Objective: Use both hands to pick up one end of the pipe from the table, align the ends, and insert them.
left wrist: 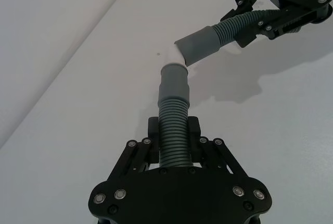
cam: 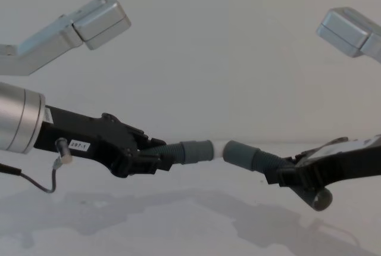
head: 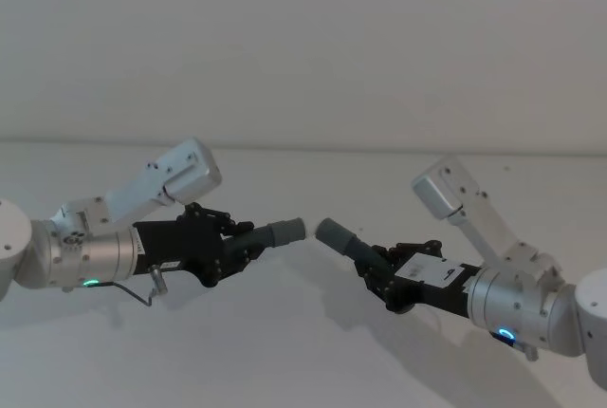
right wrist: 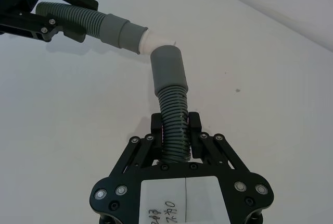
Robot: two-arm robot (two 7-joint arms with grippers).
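Observation:
Both pipe pieces are held above the white table (head: 303,351). My left gripper (head: 245,242) is shut on the corrugated part of one grey hose (left wrist: 173,109), whose cuff ends in a narrow white tip (left wrist: 175,54). My right gripper (head: 379,270) is shut on the other hose (right wrist: 171,109), which ends in a plain wider grey cuff (right wrist: 167,67). The two ends meet at mid-table. In both wrist views the white tip (right wrist: 153,39) lies against the wide cuff's mouth at an angle. From the chest, the white tip (cam: 219,149) shows between the two cuffs.
The table's far edge meets a plain white wall (head: 303,47). A thin grey cable (cam: 53,175) loops under my left wrist. Both arms' silver wrist-camera mounts (cam: 89,21) stand high above the table.

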